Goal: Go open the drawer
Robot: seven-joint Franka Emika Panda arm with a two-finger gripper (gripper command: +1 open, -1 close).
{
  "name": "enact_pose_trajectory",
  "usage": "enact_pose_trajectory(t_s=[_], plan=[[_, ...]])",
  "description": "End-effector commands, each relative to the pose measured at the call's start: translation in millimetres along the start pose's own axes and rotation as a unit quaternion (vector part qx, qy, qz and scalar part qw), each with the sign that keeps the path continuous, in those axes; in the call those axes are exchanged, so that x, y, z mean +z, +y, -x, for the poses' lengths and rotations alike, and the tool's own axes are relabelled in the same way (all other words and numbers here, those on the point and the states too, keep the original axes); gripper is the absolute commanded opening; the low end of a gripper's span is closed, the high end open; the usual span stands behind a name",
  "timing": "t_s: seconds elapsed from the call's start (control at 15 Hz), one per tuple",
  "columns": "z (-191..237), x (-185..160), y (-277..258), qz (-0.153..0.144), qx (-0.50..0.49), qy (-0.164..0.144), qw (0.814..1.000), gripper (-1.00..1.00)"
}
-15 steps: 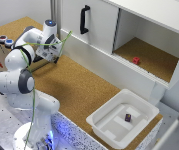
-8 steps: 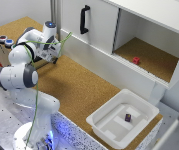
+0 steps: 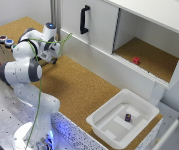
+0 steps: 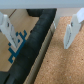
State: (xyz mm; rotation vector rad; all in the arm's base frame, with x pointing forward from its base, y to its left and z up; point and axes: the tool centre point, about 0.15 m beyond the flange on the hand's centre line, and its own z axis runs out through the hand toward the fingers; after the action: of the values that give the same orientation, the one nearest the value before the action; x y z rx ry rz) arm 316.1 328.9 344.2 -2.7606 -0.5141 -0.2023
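- Drawer (image 3: pixel 0 50) sits at the exterior view's far left, a raised light-wood unit with coloured buttons (image 3: pixel 5 41) on its top and a small red mark on its front; my tool (image 3: pixel 53 54) has come in close beside it over the last second.
- My tool (image 4: pixel 42 30) is released: in the wrist view its two pale fingers (image 4: pixel 73 30) stand apart with nothing pinched between them, and the drawer's thick black handle (image 4: pixel 31 50) runs through the gap.
- Behind the handle I see light wood on one side and cork counter (image 4: pixel 62 62) on the other.
- My arm has folded further toward the unit, elbow (image 3: pixel 20 71) low, so I judge the approach nearly done and the pull not yet begun.
- Whether any finger touches the wood, I cannot tell.
- Well apart on the counter (image 3: pixel 84 90): the white cabinet door (image 3: pixel 91 25) with its black handle (image 3: pixel 84 20), the open shelf with a red block (image 3: pixel 136 60), and the white tub (image 3: pixel 124 122).
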Motion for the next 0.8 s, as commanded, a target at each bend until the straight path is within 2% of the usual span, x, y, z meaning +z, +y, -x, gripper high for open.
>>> enact_pose_trajectory(t_s=[0.0,0.27,0.6,0.73], plan=[[-26,29,-11,-0.023,0.025,-0.016,0.999,1.00],[-21,30,-5,-0.028,0.068,0.005,0.997,1.00],[-17,46,-10,-0.019,0.066,-0.014,0.998,1.00],[-18,51,-15,-0.014,0.052,-0.032,0.998,1.00]])
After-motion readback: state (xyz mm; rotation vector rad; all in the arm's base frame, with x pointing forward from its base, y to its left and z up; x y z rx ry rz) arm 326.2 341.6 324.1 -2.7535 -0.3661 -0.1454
